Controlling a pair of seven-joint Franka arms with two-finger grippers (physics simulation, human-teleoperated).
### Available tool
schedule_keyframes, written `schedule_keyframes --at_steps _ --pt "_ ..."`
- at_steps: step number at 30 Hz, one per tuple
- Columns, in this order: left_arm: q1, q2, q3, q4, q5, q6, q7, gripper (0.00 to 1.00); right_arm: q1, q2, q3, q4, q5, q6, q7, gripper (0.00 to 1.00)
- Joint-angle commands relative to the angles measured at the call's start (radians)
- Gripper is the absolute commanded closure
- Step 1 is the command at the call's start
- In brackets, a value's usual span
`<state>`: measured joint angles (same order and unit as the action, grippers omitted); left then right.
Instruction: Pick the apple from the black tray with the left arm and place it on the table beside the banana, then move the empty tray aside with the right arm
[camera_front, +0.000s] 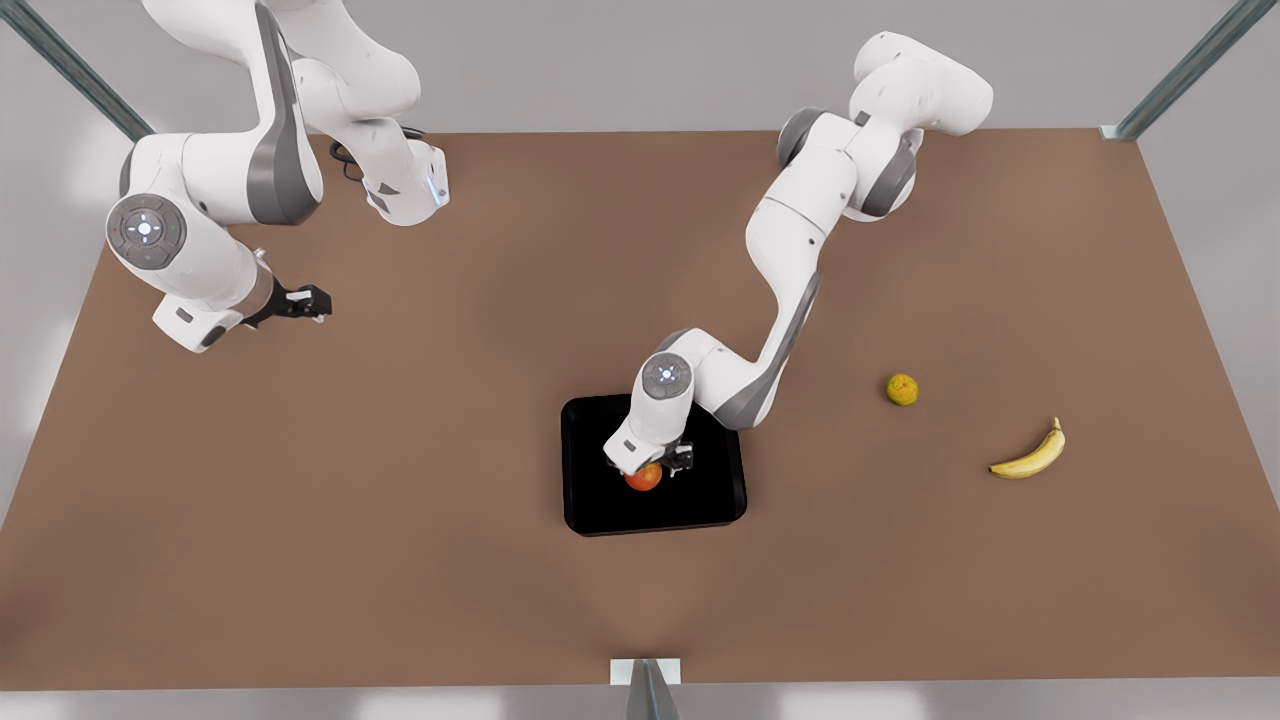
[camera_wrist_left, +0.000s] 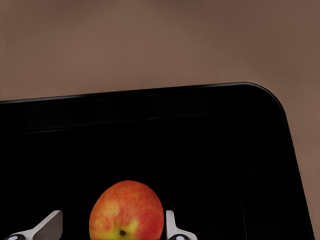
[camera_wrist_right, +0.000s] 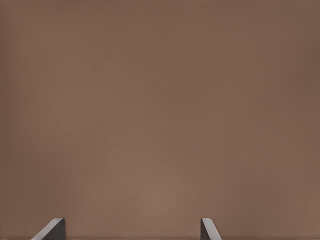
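Right gripper (camera_front: 318, 302): hangs near the desk's (camera_front: 400, 560) edge at the front view's left, over bare brown surface; its fingers (camera_wrist_right: 52, 229) stand wide apart with nothing between them. This arm waits.
Tray (camera_front: 600, 510): black and glossy, near the middle of the desk, flat on it. Judged stiff and light; its low rim is the natural place to pinch it, and the shiny finish may slide on the desk.
Apple (camera_front: 643, 477): inside the tray, roughly at its middle, stem end facing the left wrist camera.
Left gripper (camera_front: 662, 463): down over the apple, open, one finger (camera_wrist_left: 172, 225) just beside the fruit and the other (camera_wrist_left: 47, 226) a little apart from it; no squeeze yet.
Apple's handling: judged firm, smooth, round and fairly light; it could roll or slip, so take it across its widest part with moderate pressure.
Small fruit (camera_front: 902, 389): yellow-green-orange, towards the edge at the front view's right.
Banana (camera_front: 1030, 455): nearer that edge, well apart from the tray.
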<state>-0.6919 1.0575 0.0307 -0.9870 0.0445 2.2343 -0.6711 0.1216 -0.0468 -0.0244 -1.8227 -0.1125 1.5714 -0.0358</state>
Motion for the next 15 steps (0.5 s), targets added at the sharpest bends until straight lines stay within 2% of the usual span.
schedule_keyframes --at_steps 1,15 --pt "0.0 0.002 0.0 0.001 0.008 0.011 -0.024 0.0 -0.002 -0.001 0.0 0.0 0.001 0.006 -0.009 0.0" --pt "-0.012 0.047 0.002 -0.007 0.008 0.041 -0.025 0.0 0.0 0.008 0.001 0.0 0.0 0.007 -0.009 0.0"
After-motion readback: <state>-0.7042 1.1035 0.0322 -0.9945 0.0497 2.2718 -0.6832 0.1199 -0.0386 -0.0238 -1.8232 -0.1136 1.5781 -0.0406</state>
